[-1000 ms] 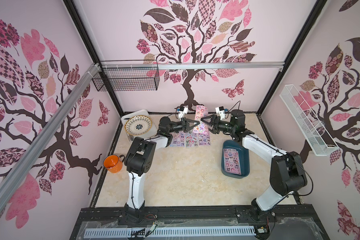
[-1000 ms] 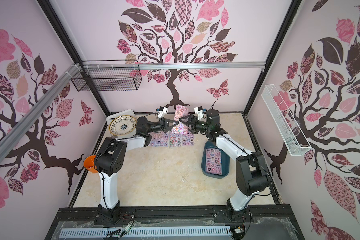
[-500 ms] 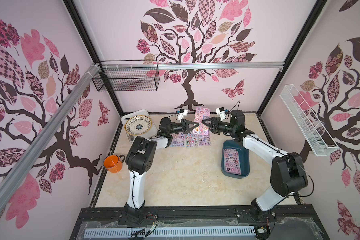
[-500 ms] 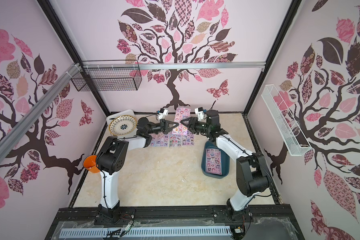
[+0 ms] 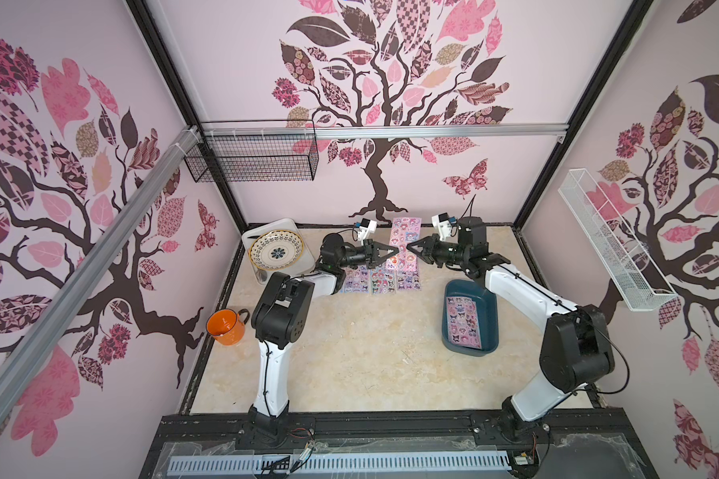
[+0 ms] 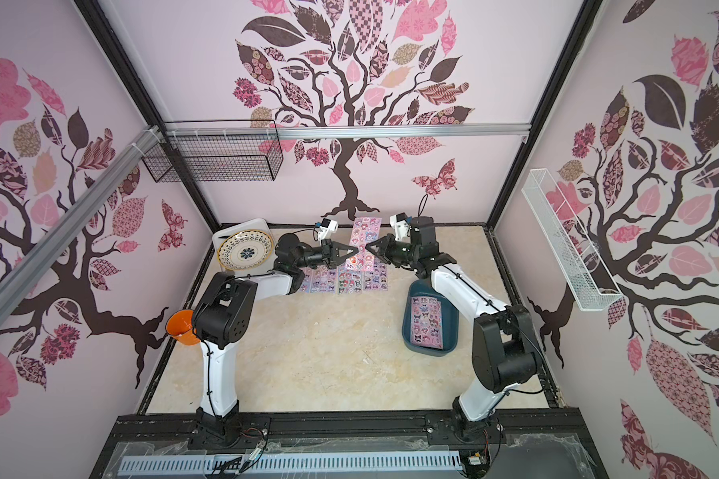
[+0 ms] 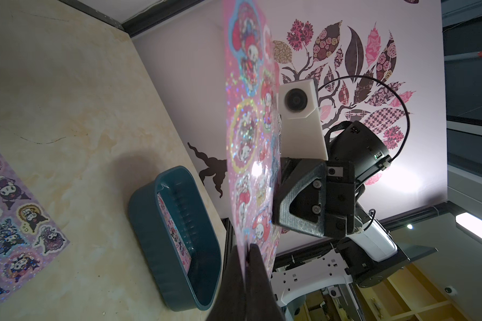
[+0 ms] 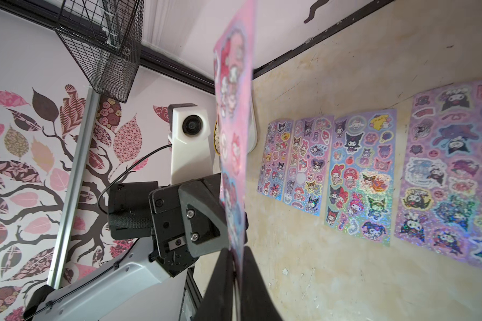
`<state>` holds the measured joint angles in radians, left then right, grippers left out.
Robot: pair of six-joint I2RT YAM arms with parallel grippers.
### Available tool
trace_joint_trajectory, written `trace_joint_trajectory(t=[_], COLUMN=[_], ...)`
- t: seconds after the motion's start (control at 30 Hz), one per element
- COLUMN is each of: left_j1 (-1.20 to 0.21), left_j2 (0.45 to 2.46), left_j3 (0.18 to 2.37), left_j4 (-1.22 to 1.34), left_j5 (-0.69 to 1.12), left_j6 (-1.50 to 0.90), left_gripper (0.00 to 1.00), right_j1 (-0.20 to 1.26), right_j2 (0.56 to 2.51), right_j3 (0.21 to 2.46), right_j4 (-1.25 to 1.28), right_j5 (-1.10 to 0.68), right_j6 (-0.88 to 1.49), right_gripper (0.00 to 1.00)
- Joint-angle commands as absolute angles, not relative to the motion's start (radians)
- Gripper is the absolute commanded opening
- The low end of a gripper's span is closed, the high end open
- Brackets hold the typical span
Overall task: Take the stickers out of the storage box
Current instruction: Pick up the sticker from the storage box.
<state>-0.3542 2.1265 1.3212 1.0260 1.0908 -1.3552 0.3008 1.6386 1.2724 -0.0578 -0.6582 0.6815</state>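
The job is partway through: a row of stickers (image 5: 380,280) already lies flat on the tabletop (image 5: 370,352) toward 12 o'clock, while at least one more sheet (image 5: 465,321) lies in the storage box (image 5: 490,315) at about 3 o'clock. One pink sheet, the held sheet (image 5: 406,228), is roughly flat in the air just above the far side of that row, caught between the two hands, which meet tip to tip. The left hand (image 5: 397,250) is clamped tight on its left edge from the 9 o'clock side, and the right hand (image 5: 408,246), seen from its own wrist camera, has its fingers (image 8: 252,278) pressed in on the opposite edge from the 3 o'clock side. This looks like a handover or a two-handed steadying, so the next move probably calls for one hand to let go and the other to lay the sheet flat; the bare patch just beyond the far side of the row seems the likely spot. The sheet is thin and would likely flop or curl if swung fast. The left forearm crosses the row's 9 o'clock end, and the laid sheets sit directly beneath, so overlap is a risk. A patterned plate (image 5: 276,251) on a white tray (image 5: 292,226) at 10 o'clock and an orange mug (image 5: 225,327) at 8 o'clock are well apart from the work
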Motion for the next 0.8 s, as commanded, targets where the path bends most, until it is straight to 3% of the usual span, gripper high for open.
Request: trace_joint_trajectory(t=[0.0,0.3,0.77], left_j1=[-0.359,-0.369,-0.376], left_j2=[2.122,2.128,2.117], left_j3=[1.344,1.362,1.373], left_j4=[0.977,0.911,0.768], left_j5=[1.109,1.115,1.115], left_j6=[-1.295,-1.246,-1.134], left_gripper=[0.0,0.0,0.0], right_j1=[0.306,0.312,0.311], right_j2=[1.655,1.731,1.724], right_j3=[1.327,1.422,1.413], right_j4=[-0.178,-0.397,-0.372], right_j5=[-0.59,-0.49,-0.506], right_j6=[0.602,0.492,0.499], right_gripper=[0.1,0.09,0.09])
